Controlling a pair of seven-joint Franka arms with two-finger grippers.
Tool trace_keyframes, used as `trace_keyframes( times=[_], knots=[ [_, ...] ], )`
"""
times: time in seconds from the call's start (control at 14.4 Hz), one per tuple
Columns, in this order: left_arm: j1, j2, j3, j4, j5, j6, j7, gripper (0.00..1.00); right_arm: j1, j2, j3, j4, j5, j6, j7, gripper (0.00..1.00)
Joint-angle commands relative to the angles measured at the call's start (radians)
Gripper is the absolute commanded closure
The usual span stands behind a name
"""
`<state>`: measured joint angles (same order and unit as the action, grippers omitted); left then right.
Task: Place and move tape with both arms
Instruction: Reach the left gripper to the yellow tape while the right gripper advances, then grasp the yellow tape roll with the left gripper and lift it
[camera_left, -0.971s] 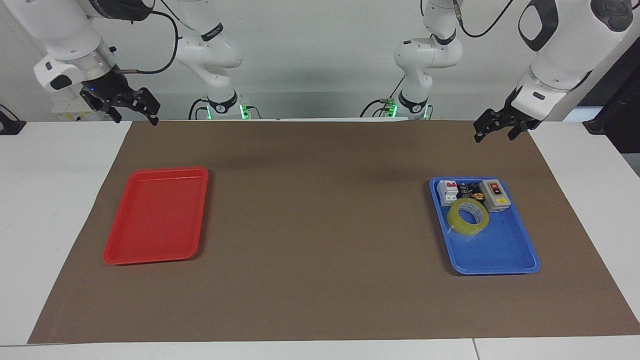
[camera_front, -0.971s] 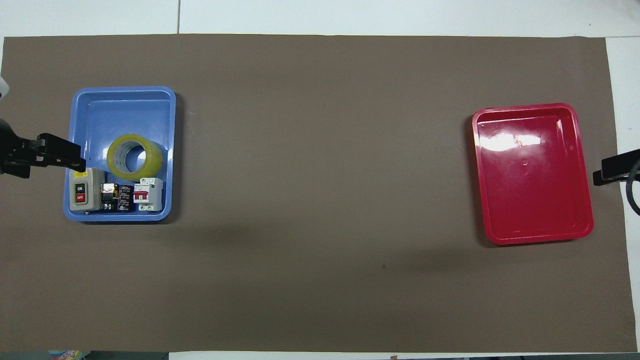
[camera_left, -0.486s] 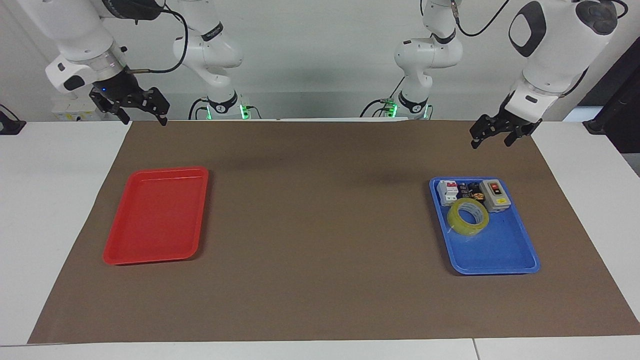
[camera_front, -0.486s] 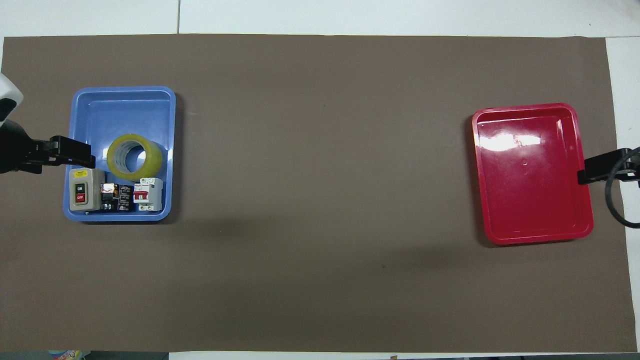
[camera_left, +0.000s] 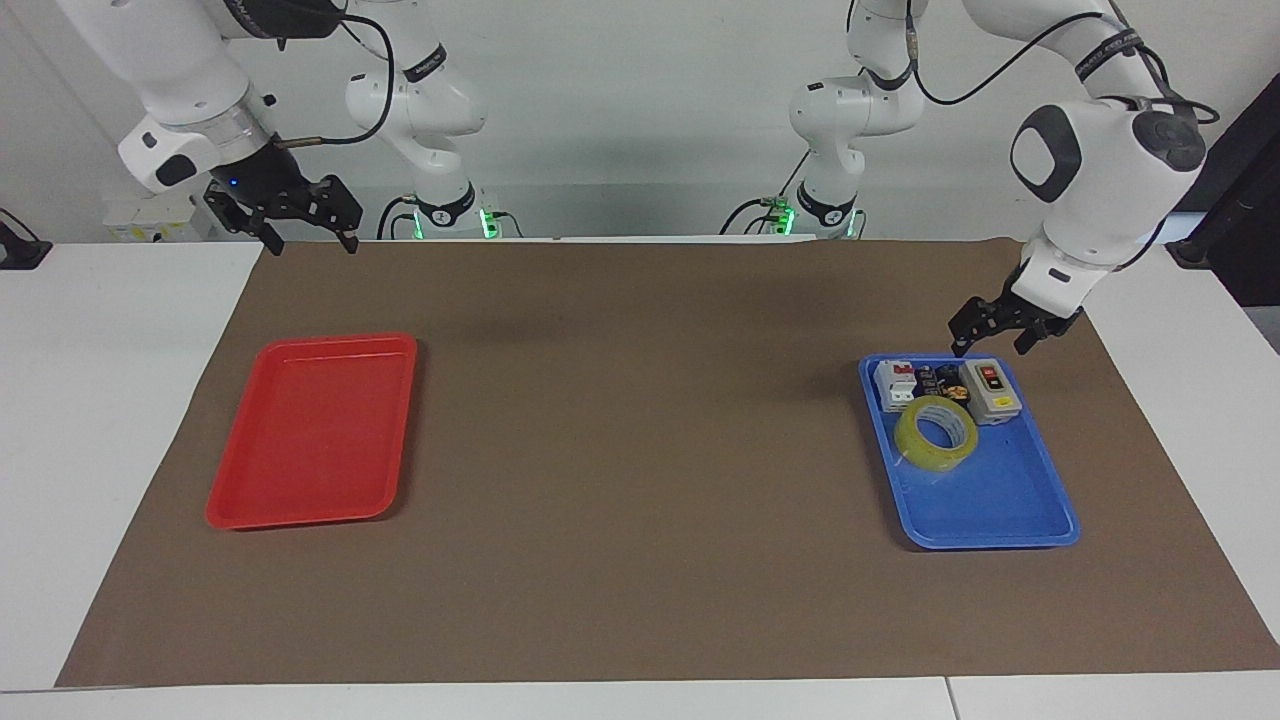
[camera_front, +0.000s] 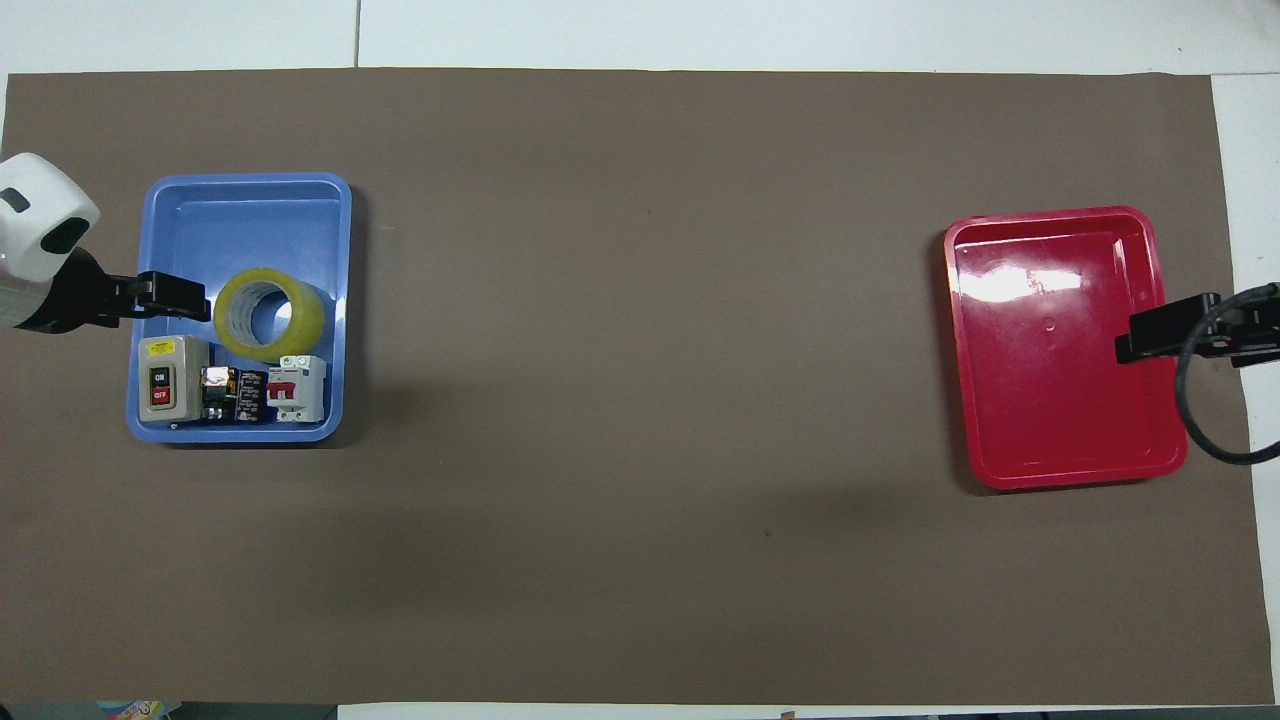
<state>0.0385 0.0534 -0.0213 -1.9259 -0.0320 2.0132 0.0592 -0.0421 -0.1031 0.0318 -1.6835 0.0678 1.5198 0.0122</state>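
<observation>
Tape (camera_left: 936, 432) (camera_front: 269, 315): yellowish translucent roll with a pale core, sitting in the blue tray (camera_left: 1000, 510) (camera_front: 250, 200) at the left arm's end of the mat. It's lying flat beside the parts row nearer the robots, hole showing to both views. Nothing's gripping it. The tray floor farther from the robots is lying bare.

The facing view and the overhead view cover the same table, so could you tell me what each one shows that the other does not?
Only the facing view shows the arms' bases and the height of the grippers: the left gripper hangs open above the blue tray's robot-side edge, clear of the tape, and the right gripper is high up. Only the overhead view shows the ON and OFF lettering on the switch box. Both show the tape lying flat in the blue tray and the red tray with nothing in it.
</observation>
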Motion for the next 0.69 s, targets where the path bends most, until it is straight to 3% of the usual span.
trace_keyframes(
  times=[0.0,0.35,0.62],
  knots=[
    [0.004,0.083,-0.002,-0.03,-0.008,0.148,0.019,0.0,0.062,-0.004,0.003,-0.03,0.007,0.051,0.008,0.0],
    [0.046,0.19,-0.003,-0.045,-0.008,0.315,0.021,0.0,0.143,-0.004,0.003,-0.114,0.007,0.186,0.072,0.0],
    [0.052,0.241,-0.002,-0.051,-0.008,0.357,0.037,0.0,0.208,0.066,0.003,-0.136,0.007,0.267,0.159,0.0]
  ],
)
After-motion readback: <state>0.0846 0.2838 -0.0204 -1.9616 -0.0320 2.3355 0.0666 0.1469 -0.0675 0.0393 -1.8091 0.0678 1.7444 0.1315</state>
